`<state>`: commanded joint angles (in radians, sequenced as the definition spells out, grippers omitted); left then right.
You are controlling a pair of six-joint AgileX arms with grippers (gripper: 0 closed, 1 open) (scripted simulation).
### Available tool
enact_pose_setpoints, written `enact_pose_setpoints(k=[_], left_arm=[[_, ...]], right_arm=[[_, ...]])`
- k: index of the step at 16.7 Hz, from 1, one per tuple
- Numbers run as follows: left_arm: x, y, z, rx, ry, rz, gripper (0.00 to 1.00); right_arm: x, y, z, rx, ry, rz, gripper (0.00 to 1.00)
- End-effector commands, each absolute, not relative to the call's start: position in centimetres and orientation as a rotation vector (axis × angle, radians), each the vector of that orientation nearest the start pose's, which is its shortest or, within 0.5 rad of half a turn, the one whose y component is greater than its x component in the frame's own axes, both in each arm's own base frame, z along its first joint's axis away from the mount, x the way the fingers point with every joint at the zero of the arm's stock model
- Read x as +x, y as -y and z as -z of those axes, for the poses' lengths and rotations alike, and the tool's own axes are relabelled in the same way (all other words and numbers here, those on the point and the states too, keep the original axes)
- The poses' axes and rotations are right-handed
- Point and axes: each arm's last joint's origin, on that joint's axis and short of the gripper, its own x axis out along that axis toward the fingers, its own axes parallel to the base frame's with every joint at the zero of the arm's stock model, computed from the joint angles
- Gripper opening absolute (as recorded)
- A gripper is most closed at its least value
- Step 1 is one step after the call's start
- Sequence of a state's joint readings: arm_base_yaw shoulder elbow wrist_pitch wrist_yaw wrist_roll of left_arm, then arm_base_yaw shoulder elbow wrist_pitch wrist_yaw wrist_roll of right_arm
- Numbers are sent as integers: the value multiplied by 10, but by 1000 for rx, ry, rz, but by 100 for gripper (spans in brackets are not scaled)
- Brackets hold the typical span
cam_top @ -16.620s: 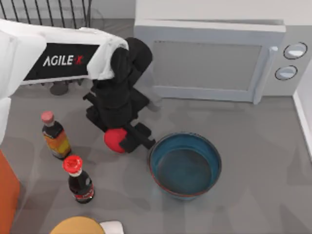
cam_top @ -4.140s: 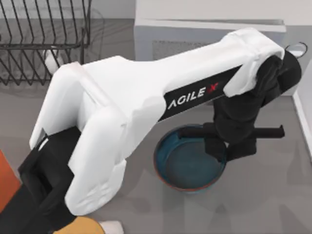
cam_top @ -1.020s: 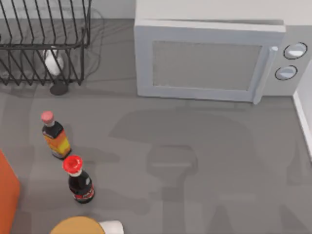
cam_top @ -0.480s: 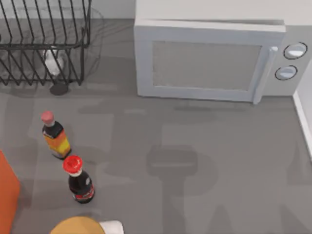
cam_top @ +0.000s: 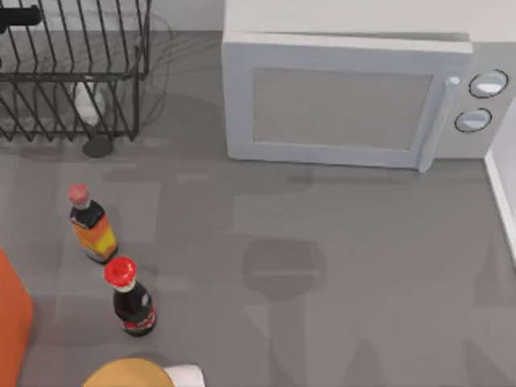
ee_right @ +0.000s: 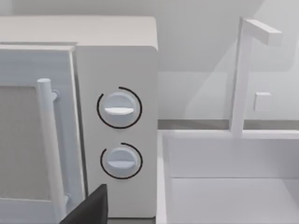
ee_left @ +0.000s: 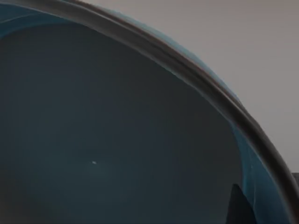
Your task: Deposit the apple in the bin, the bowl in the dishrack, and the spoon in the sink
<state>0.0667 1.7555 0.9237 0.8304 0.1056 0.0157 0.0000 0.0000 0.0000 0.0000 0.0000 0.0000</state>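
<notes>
The teal-blue bowl sits close up in the left wrist view, its dark rim arching over it. My left gripper is shut on the bowl, with one dark finger inside the wall. In the top view a black part of the left gripper pokes in at the far left corner, over the black wire dishrack. The white sink with its tap lies beside the microwave in the right wrist view, where a dark part of my right gripper shows. The apple and the spoon are out of view.
A white microwave stands at the back. Two bottles stand at the front left. An orange container sits at the left edge, a yellow-orange round thing at the front. A white object lies in the rack.
A black gripper part has come into the far left corner above the dishrack. The shadows on the table have shifted left. Earlier the bowl stood on the table; it is gone from there.
</notes>
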Motion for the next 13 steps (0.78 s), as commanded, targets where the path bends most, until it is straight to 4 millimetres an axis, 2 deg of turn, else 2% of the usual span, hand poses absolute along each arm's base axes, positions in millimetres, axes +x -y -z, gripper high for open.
enact_pose_setpoints(k=[13], left_arm=[[381, -25, -218, 0, 0, 20, 98]], right_arm=[[106, 1, -160, 0, 0, 0, 100]])
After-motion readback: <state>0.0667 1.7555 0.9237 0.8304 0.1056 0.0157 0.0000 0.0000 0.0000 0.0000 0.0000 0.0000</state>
